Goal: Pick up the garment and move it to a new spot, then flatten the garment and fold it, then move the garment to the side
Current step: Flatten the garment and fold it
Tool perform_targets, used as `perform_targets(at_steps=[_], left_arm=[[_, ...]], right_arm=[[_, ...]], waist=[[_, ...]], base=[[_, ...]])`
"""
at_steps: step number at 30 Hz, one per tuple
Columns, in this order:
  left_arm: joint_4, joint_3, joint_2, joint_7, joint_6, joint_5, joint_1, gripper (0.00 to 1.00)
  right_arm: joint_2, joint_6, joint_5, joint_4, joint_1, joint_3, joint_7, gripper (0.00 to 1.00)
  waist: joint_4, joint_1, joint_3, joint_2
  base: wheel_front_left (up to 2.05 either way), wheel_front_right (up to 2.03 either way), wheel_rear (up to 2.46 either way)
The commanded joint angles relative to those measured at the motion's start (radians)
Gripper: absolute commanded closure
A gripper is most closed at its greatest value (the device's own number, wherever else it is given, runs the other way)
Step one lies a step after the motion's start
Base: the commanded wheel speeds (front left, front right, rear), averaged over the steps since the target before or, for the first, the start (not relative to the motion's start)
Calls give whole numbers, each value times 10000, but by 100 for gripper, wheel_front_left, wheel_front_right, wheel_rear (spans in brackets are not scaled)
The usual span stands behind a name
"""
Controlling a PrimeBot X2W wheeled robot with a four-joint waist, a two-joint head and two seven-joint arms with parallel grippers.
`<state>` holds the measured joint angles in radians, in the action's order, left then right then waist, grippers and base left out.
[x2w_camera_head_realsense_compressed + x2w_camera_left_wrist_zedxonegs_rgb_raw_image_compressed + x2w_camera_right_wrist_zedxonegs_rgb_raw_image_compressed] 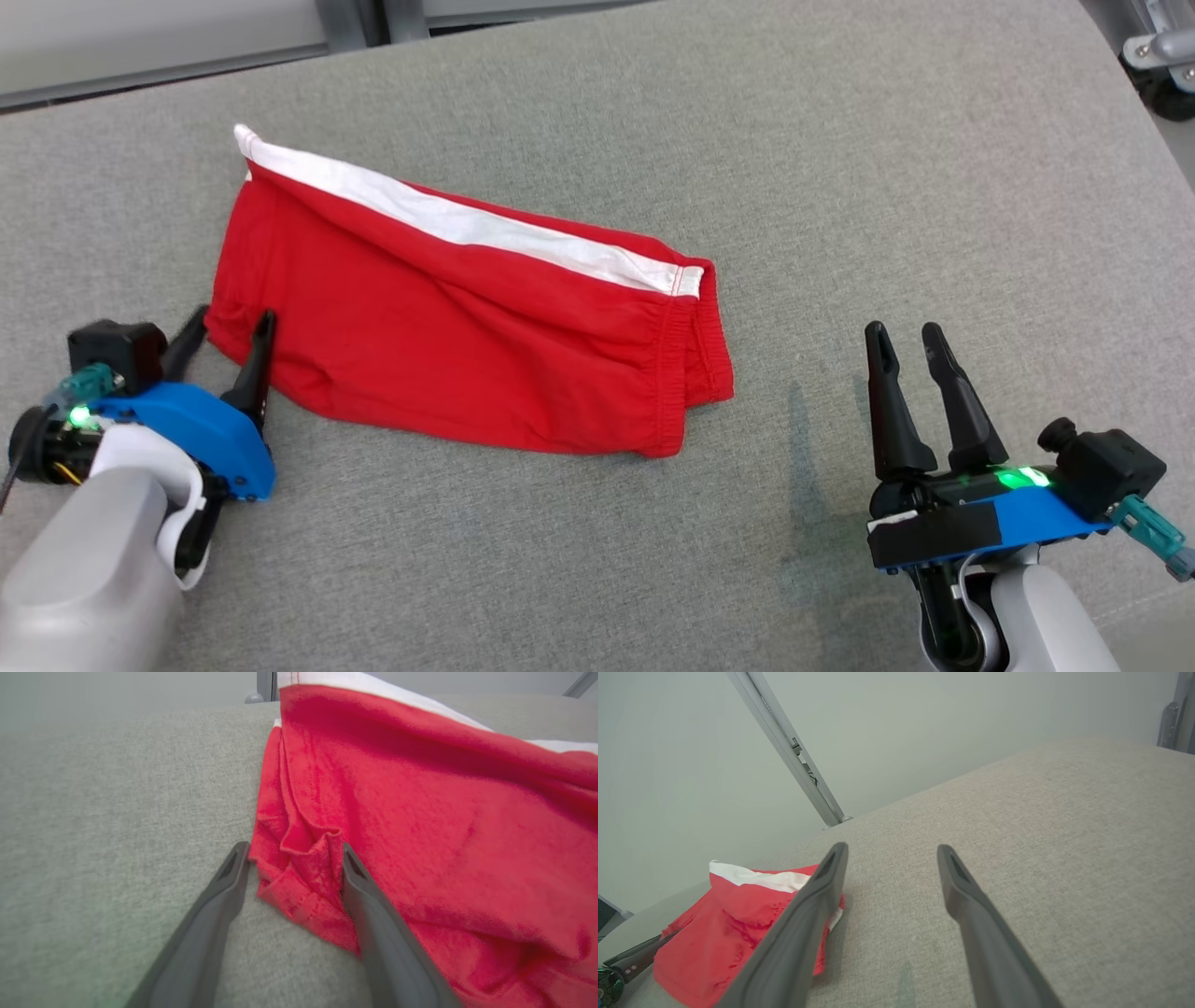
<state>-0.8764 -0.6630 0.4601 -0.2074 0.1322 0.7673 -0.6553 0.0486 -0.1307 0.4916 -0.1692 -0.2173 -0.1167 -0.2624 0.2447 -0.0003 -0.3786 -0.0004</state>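
Surface: a broad grey pad [934, 187] of coarse woven cloth is spreading flat under everything, with a faint darker streak showing near the right arm.
Garment: one pair of red shorts [448, 336] in soft, creased knit is lying folded over on the left half of the pad as a rough slanted oblong.
Stripe: one white band [467, 224] is running along the far edge of the shorts, from the pointed far-left corner to the gathered waistband [677, 373].
Left gripper: the left gripper [233, 317] is standing with its jaws spread wide, straddling the bunched near-left corner of the shorts. One finger is touching the hem and the other is lying over the red cloth, with no pinch on it.
Right gripper: the right gripper [904, 329] is hovering over bare pad with its jaws wide apart, gripping nothing, well apart from the waistband end.
Fingers: four in all, two per gripper, each long, dark, smooth and tapering to a point.
Shells: two blue plastic wrist covers are sitting on pale grey forearms.
Lights: two green lamps are glowing, one on each wrist.
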Motion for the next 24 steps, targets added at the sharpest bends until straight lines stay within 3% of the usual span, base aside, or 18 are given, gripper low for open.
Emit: perform_targets(at_steps=[1, 15, 23, 24], left_arm=[[-524, -346, -201, 407, -33, 27, 998, 100], [-783, -52, -1373, -551, -40, 594, 1889, 100], [548, 1322, -1821, -582, -469, -202, 3399, 100], [788, 1505, -1845, -582, -525, -417, 3549, 62]], right_arm=[[39, 0, -25, -32, 88, 33, -35, 0], [42, 0, -635, -1039, 468, 381, -35, 0], [44, 0, -960, -1688, 734, 440, -35, 0], [42, 0, -976, -1760, 719, 451, -33, 0]], waist=[[22, 3, 98, 4], [-907, 3, 1910, 4], [-1816, 3, 2542, 4], [-1928, 3, 2559, 4]], base=[[0, 0, 0], [0, 0, 0], [0, 0, 0], [0, 0, 0]])
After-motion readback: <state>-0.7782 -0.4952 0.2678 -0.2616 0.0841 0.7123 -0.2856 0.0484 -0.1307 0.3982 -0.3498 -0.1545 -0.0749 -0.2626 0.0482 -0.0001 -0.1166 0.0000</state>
